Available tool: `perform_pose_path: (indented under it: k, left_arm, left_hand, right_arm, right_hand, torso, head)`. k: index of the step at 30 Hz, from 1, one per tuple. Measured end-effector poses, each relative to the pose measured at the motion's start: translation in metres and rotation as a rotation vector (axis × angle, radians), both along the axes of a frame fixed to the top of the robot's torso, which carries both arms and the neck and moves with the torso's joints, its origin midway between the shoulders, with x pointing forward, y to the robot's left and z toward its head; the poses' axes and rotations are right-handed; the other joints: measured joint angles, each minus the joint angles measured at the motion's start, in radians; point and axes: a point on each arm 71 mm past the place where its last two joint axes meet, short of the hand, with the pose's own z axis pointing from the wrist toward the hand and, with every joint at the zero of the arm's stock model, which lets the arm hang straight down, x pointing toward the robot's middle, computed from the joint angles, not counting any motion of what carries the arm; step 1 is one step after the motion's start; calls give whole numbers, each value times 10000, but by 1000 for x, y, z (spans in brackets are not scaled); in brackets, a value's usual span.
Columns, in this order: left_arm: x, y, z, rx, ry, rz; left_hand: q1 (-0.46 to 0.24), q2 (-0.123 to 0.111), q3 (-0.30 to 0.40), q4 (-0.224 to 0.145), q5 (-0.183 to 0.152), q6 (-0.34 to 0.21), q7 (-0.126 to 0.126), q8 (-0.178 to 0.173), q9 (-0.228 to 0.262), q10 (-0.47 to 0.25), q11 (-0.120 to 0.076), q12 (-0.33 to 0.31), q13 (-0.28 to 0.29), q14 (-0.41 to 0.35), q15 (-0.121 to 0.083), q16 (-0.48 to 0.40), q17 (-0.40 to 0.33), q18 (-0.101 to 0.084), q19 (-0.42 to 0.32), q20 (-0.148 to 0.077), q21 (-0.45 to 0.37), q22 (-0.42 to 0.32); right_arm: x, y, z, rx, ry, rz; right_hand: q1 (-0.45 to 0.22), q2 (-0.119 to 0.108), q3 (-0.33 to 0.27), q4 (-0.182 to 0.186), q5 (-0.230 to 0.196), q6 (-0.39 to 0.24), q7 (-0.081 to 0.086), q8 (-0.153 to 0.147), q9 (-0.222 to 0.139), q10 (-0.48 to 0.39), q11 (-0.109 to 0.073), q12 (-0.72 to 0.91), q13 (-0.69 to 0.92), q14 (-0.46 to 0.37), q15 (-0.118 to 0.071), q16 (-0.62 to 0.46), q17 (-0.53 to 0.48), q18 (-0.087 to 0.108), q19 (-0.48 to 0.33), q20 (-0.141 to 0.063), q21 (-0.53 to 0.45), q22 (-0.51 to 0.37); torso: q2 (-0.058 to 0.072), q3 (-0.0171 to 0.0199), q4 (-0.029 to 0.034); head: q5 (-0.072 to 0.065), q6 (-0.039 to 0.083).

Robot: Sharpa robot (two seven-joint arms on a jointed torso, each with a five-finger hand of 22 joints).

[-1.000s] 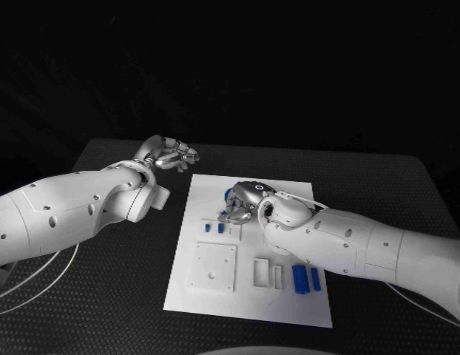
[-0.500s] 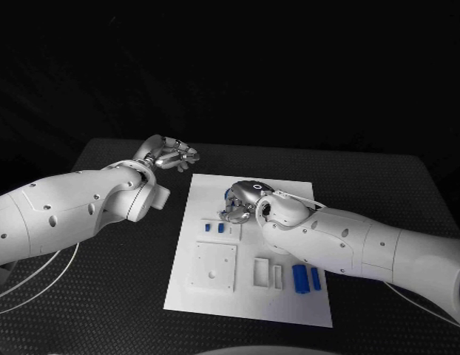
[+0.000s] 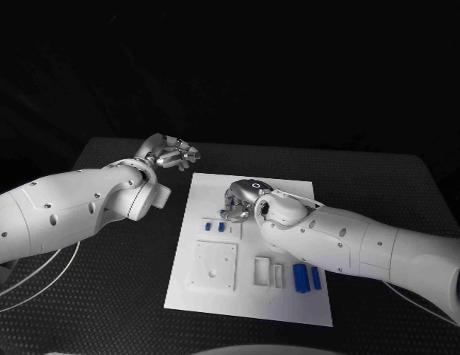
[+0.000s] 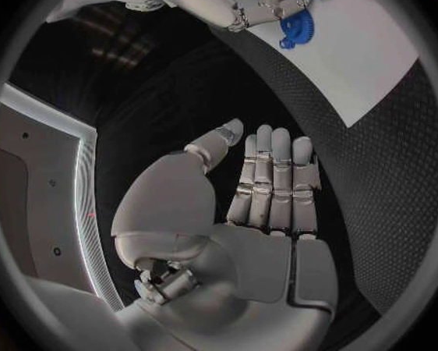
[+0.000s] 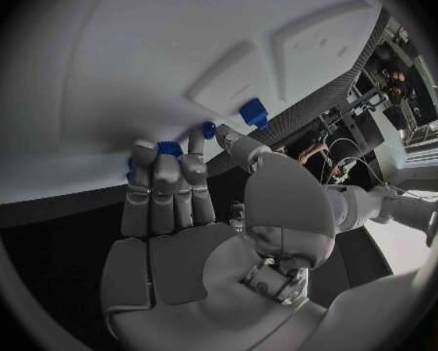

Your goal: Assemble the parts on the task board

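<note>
In the head view, the task board [image 3: 249, 259] lay in the middle of the black counter [image 3: 113, 274]. The right hand [image 3: 237, 205] was over the board's far half, its fingers bent down onto something blue, though what exactly it gripped could not be made out from there. Two small blue parts [image 3: 215, 227] lay just beside it, and two longer blue parts [image 3: 306, 278] sat near the board's right edge, beside a white block [image 3: 214, 266] and a narrow white frame [image 3: 264, 271]. The left hand [image 3: 169, 154] hovered off the board's far left corner, holding nothing.

In the left wrist view, that left hand [image 4: 249, 203] was part open with fingers bent and empty. Across the board the right hand pinched a blue gear [image 4: 297, 30].

In the right wrist view, the right hand [image 5: 185, 210] had its fingertips [image 5: 167, 152] on blue pieces against the board; how many pieces, and which fingers actually carried the gear, stayed unclear. A separate blue part [image 5: 253, 114] lay nearby.

To do this step well, I judged the gear should be kept level and lowered straight onto its seat, with the empty left hand free to steady the board. The seat itself was hidden under the fingers.
</note>
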Motion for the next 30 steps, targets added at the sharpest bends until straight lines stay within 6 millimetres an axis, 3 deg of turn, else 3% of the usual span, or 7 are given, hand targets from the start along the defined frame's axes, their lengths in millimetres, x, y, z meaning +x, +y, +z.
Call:
perform_pose_path:
  k: [5, 13, 16, 21, 30]
  left_arm:
    - [0, 0, 0, 3, -3, 10]
    - [0, 1, 1, 6, -4, 18]
    - [0, 1, 1, 6, -2, 19]
    - [0, 1, 1, 7, 4, 18]
    - [0, 0, 1, 6, 15, 10]
  left_hand:
    - [0, 0, 0, 0, 0, 0, 0, 0, 0, 0, 0, 0, 0, 0, 0, 0, 0, 1, 0, 0, 0, -1]
    - [0, 0, 0, 0, 0, 0, 0, 0, 0, 0, 0, 0, 0, 0, 0, 0, 0, 0, 0, 0, 0, 7]
    - [0, 0, 0, 0, 0, 0, 0, 0, 0, 0, 0, 0, -8, 0, 0, 0, 0, -1, 0, 0, 0, 7]
    - [0, 0, 0, 0, 0, 0, 0, 0, 0, 0, 0, 0, -7, 0, 0, 0, 0, -2, 0, 0, 0, 6]
    - [0, 0, 0, 0, 0, 0, 0, 0, 0, 0, 0, 0, -7, 0, 0, 0, 0, -4, 0, 0, 0, 11]
  right_arm:
    - [0, 1, 0, -25, -25, -16]
    - [0, 2, 0, -32, -47, 15]
    - [-1, 3, 0, -67, -77, 50]
    - [-1, 3, 0, -207, -196, 150]
    - [-2, 5, -1, -435, -482, 335]
  right_hand:
    - [-194, -194, -151, 6, 0, 16, -5, -12, -5, 0, 0, 0, 12, -4, 5, 0, 0, -10, -1, 1, 40, 0]
    - [-204, -203, -414, -223, 0, -53, 64, -109, -2, -1, 0, -48, 41, -14, 16, 0, -24, -56, -38, 36, 41, 0]
    - [-26, -322, -402, -522, 0, -63, 74, -129, 1, -4, 4, -74, 67, -44, 2, 0, -25, -59, -38, 36, 41, 0]
    - [733, -271, -203, -1176, 1, -65, 74, -180, 7, -39, 39, -87, 103, -99, 17, 0, -35, -60, -75, 73, 41, 0]
    - [1249, -200, 160, -1551, 0, -70, 68, -239, 9, -39, 39, -87, 129, -114, 32, 0, -45, -64, -111, 108, 40, -1]
  torso:
    - [3, -1, -1]
    - [-3, -1, -12]
    - [-5, -1, -11]
    - [-10, 4, -9]
    - [-10, 8, -14]
  head:
    - [1, -15]
    - [12, -23]
    - [12, -23]
    - [6, -24]
    - [10, -35]
